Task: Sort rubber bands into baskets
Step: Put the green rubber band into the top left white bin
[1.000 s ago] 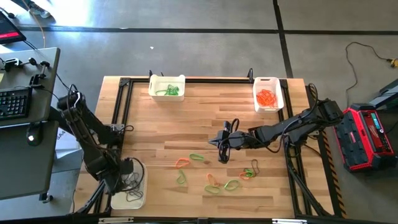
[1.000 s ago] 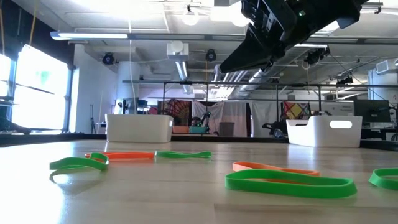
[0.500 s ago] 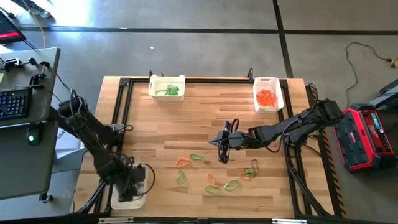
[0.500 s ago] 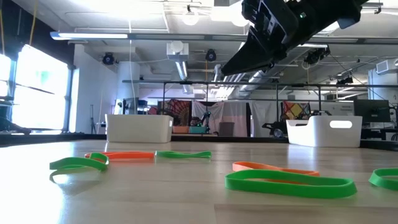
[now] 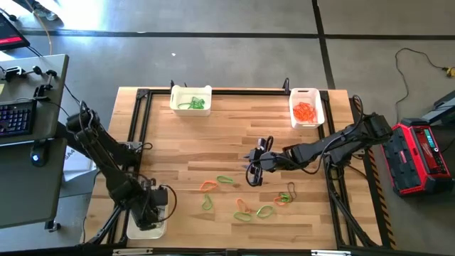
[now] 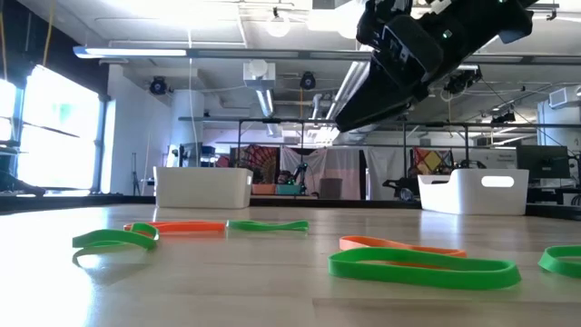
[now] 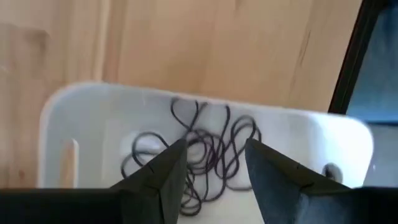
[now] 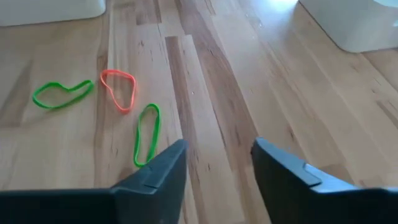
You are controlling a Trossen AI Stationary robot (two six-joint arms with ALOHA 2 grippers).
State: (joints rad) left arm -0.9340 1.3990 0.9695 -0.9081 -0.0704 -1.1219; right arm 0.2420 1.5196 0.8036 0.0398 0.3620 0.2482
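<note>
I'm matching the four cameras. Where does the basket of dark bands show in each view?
High view: basket of dark bands at the table's near left corner, under the left gripper.
Low view: not in it.
Left wrist view: basket fills the middle, dark bands between the open fingers.
Right wrist view: part of the basket at the top left edge.
Shared landmark: the left gripper above it.

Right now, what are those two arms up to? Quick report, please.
Left gripper open over the basket of dark rubber bands. Right gripper open above mid-table, empty. Green and orange bands loose on wood. Nothing in the way.

Left gripper (image 5: 158,204) and right gripper (image 5: 256,171): fingers parted, holding nothing.
</note>
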